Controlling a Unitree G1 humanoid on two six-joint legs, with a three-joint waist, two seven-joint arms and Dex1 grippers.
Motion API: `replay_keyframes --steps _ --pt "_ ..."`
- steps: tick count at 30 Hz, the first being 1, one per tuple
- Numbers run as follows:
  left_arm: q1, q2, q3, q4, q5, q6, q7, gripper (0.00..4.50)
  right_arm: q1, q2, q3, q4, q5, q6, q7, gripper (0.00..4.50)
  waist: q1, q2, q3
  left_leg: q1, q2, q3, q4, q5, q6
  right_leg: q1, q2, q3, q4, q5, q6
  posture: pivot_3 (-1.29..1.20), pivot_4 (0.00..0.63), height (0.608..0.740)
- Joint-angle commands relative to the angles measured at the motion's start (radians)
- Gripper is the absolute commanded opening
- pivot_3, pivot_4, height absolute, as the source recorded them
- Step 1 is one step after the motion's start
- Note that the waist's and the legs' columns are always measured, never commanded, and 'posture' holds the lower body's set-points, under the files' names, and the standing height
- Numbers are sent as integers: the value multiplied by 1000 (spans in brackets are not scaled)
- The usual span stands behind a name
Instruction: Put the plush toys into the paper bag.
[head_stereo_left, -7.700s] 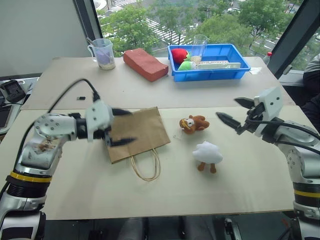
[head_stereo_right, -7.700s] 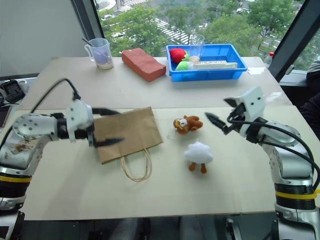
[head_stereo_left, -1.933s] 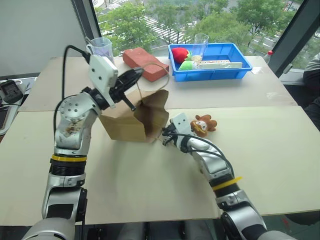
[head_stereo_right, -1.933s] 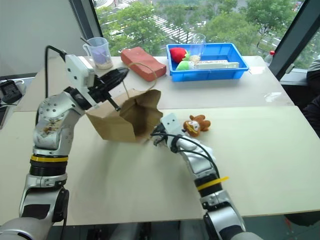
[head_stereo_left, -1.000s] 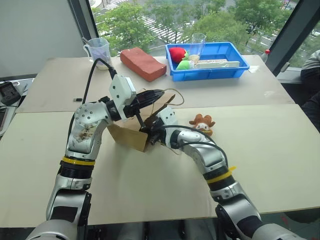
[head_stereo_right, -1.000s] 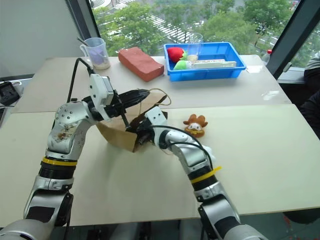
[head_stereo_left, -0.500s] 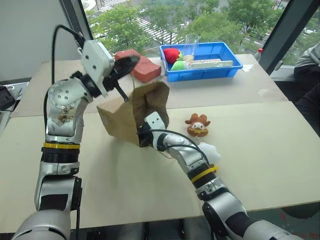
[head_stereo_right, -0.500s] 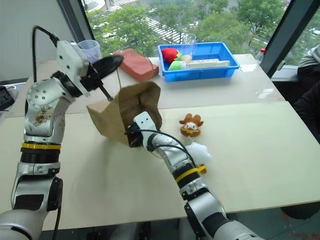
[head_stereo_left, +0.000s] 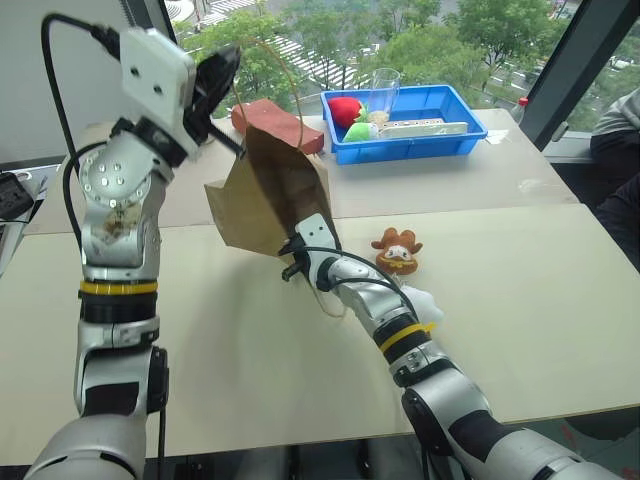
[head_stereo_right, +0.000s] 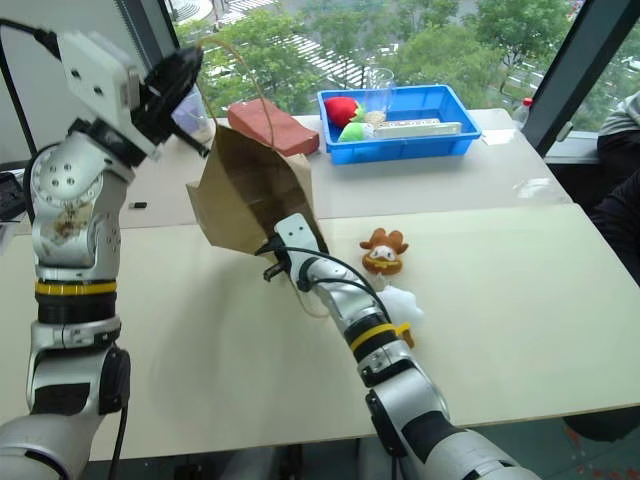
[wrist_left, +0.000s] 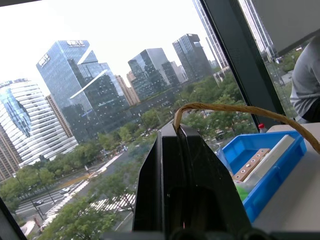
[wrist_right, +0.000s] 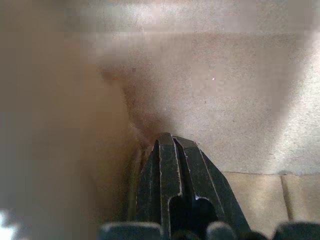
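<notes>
Paper like this is light and thin: the bag (head_stereo_left: 268, 190) hangs tilted above the table (head_stereo_left: 520, 330), mouth facing near-right, its walls creased and ready to fold wherever pushed. The left gripper (head_stereo_left: 215, 75) is raised high at far left, fingers clenched on 1 thin loop handle (wrist_left: 240, 111), so the whole bag swings from that cord; a handle grip is sound but gives little control of the mouth. The right gripper (wrist_right: 172, 145) has its fingers pressed together, grasping nothing, and sits inside the bag's lower edge, against the paper wall, seemingly spreading it.

Both toys are soft, light and squashy, unlikely to slip, and best pinched across the body rather than by a limb. The brown toy (head_stereo_left: 397, 249) lies face-up on the table just right of the bag. The white toy (head_stereo_right: 400, 303) lies nearer, mostly hidden behind the right forearm, touching or just beside it. Neither is in the bag yet.

Far across the table stand a brick-like block (head_stereo_left: 275, 122) just behind the bag, a blue tray (head_stereo_left: 480, 135) holding red and green toys and a clear cup, and a measuring jug (head_stereo_right: 193, 115). A person's sleeve (head_stereo_left: 615, 140) shows at far right. Chief obstacle, I judge, is the right arm itself, lying across the white toy's spot.
</notes>
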Motion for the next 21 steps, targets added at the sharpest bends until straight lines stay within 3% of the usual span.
replay_keyframes --steps 1,9,15,21 --pt "54 25 -9 -85 -38 28 -59 0 -18 47 -24 -31 36 -24 45 50 -1 0 0 0 0 0 0 0 0 0 0 0 0 0 0 0 150 740" --pt "67 26 -43 -23 -20 -54 -139 0 28 -11 -49 -333 124 94 147 50 -1 0 0 -8 -1 -1 0 0 0 -9 0 0 1 0 0 0 150 740" --pt "62 17 -71 25 -22 -96 -196 0 43 -53 -121 -621 261 272 158 1844 -1 0 0 -13 -9 -3 2 0 0 -17 -3 0 4 0 0 0 150 740" --pt "53 -1 -82 59 -25 -122 -221 0 98 -133 -157 -770 287 277 153 3927 2 0 0 -13 -10 -4 2 0 0 -17 -4 0 4 0 0 0 150 740"
